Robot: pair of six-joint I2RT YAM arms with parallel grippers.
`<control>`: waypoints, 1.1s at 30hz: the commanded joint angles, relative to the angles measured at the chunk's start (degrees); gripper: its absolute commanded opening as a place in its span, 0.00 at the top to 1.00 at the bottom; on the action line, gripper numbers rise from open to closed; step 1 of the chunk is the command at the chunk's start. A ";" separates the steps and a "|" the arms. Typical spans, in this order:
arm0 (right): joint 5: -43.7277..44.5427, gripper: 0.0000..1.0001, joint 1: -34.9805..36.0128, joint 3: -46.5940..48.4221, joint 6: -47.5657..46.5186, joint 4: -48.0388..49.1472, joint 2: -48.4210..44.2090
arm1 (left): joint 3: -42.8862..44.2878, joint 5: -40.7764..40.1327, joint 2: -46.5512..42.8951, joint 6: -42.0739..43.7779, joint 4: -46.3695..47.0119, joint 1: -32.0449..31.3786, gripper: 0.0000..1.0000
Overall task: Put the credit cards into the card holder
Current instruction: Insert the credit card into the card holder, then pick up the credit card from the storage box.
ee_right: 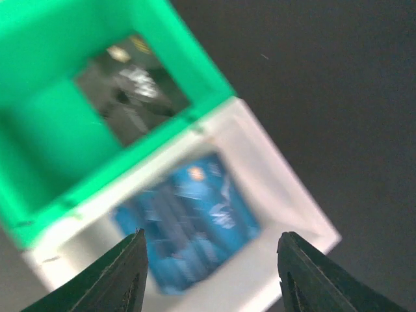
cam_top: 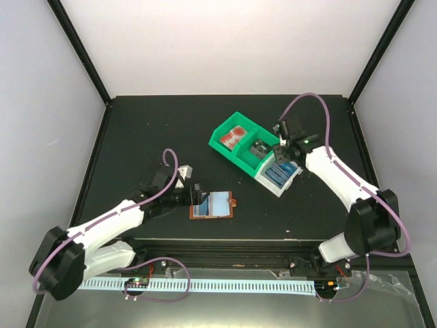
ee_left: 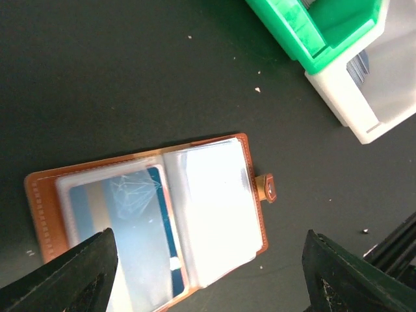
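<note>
A: Left side first. What do we have?

B: We log the left gripper (cam_top: pixel 196 194) low over the dark table (cam_top: pixel 136 137), at the left edge of the card holder (cam_top: pixel 213 204). On its wrist view the two fingers (ee_left: pixel 71 279) stand wide apart with nothing between them. We cannot tell whether they touch the leather.

A: And the holder itself?

B: It lies flat and folded open, near the middle of the table and toward the near edge. We see clear sleeves inside and a blue card (ee_left: pixel 123 214) in the left sleeve. The right sleeve is all glare, so we cannot tell what it holds. The snap tab (ee_left: pixel 266 188) sticks out on the right edge.

A: Moving right?

B: We note the green bin (cam_top: pixel 222 128) farther back, right of centre, set at an angle. There are red cards (cam_top: pixel 235 135) in its left compartment and dark cards (cam_top: pixel 259 149) in the right one. The pale grey bin (cam_top: pixel 276 186) touches its near-right side, with blue cards (cam_top: pixel 278 172) stacked inside.

A: Right arm?

B: The right gripper (cam_top: pixel 284 150) hangs over the line where the two bins meet. Its wrist view is blurred, but we make out fingers (ee_right: pixel 130 273) spread apart and empty, the blue cards below and between them.
</note>
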 commanded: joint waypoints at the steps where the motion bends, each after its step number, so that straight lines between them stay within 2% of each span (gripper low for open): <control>1: -0.79 0.44 -6.88 1.91 -10.19 -5.40 4.83 | 6.26 5.08 6.66 -2.69 5.77 0.05 0.20; 6: -3.81 0.43 -9.57 3.31 -13.73 -5.32 9.49 | 10.23 5.64 12.40 -3.69 7.98 -0.06 0.20; 13: -2.76 0.43 -9.64 4.06 -15.62 -2.96 16.37 | 13.86 6.01 18.74 -5.23 10.74 -0.24 0.20; 19: -1.26 0.43 -9.63 3.46 -17.01 -0.54 19.32 | 14.30 6.11 20.68 -5.51 11.79 -0.36 0.20; 25: -5.20 0.43 -9.63 3.14 -17.20 0.46 19.55 | 14.39 7.37 22.25 -5.36 12.81 -0.40 0.20; 33: -4.26 0.41 -9.63 3.18 -17.12 0.13 21.40 | 14.50 7.52 22.60 -4.87 12.80 -0.36 0.20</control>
